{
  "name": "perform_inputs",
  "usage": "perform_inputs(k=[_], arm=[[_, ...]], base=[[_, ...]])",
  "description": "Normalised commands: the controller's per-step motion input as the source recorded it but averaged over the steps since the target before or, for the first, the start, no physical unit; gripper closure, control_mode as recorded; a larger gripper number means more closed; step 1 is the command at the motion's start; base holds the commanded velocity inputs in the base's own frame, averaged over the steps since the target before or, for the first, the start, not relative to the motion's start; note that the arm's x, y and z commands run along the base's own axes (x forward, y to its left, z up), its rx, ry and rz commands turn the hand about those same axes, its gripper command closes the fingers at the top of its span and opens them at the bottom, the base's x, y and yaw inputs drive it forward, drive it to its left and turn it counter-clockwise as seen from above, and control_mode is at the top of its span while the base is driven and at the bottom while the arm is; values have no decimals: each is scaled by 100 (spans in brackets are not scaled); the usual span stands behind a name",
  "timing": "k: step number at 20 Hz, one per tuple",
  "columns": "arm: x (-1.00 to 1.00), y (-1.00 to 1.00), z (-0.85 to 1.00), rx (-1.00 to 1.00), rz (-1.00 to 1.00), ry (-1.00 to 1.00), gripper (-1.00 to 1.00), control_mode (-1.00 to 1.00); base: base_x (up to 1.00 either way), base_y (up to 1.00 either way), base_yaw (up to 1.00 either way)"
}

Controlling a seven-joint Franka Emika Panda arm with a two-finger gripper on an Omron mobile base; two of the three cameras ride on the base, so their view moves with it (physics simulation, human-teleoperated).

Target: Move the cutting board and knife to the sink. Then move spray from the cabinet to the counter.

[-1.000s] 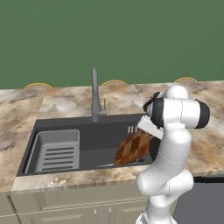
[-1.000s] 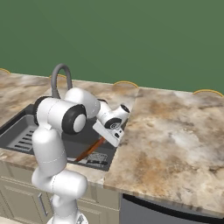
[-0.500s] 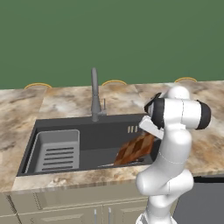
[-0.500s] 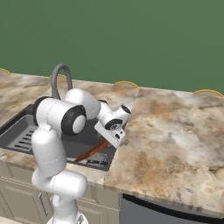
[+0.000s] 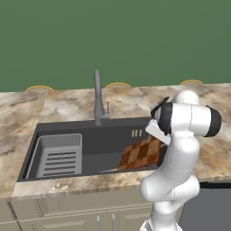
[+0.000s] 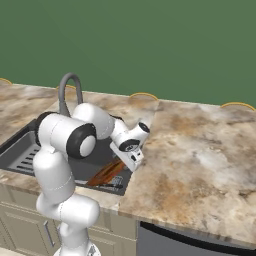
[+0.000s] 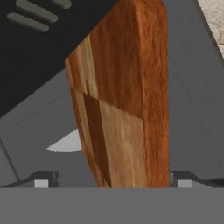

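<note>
The checkered wooden cutting board (image 5: 140, 154) stands tilted in the dark sink (image 5: 90, 128), its upper end leaning toward the right wall. It also shows as a reddish slab (image 6: 107, 172) under the hand. My gripper (image 5: 154, 135) hovers right over the board's top end. In the hand view the board's edge (image 7: 127, 100) rises between my gripper's (image 7: 112, 180) two tips, which stand wide apart, so the gripper is open. The knife (image 6: 109, 185) lies flat on the sink floor near the front wall, its grey blade (image 5: 110, 170) pointing left of the board.
A tall grey faucet (image 5: 97, 97) stands behind the basin, and a light grey ribbed basket (image 5: 58, 155) fills its left part. The marbled counter (image 6: 200, 150) stretches wide to the right of the sink. Below the front edge are beige drawer fronts (image 5: 58, 216).
My jaws have opened from shut on the cutting board and let it go. The board stays leaning in the sink, and the arm has barely moved.
</note>
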Motion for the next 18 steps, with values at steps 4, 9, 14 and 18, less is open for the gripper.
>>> perform_inputs(k=[4, 9, 14, 18], arm=[[-7, -16, 0, -5, -16, 0, -100, -100], [-6, -26, 7, -5, -18, 0, -100, -100], [-14, -45, 37, 0, -20, 0, -100, -100], [-22, -37, 50, 0, -20, 1, -100, -100]], base=[[0, 0, 0], [0, 0, 0], [0, 0, 0], [0, 0, 0]])
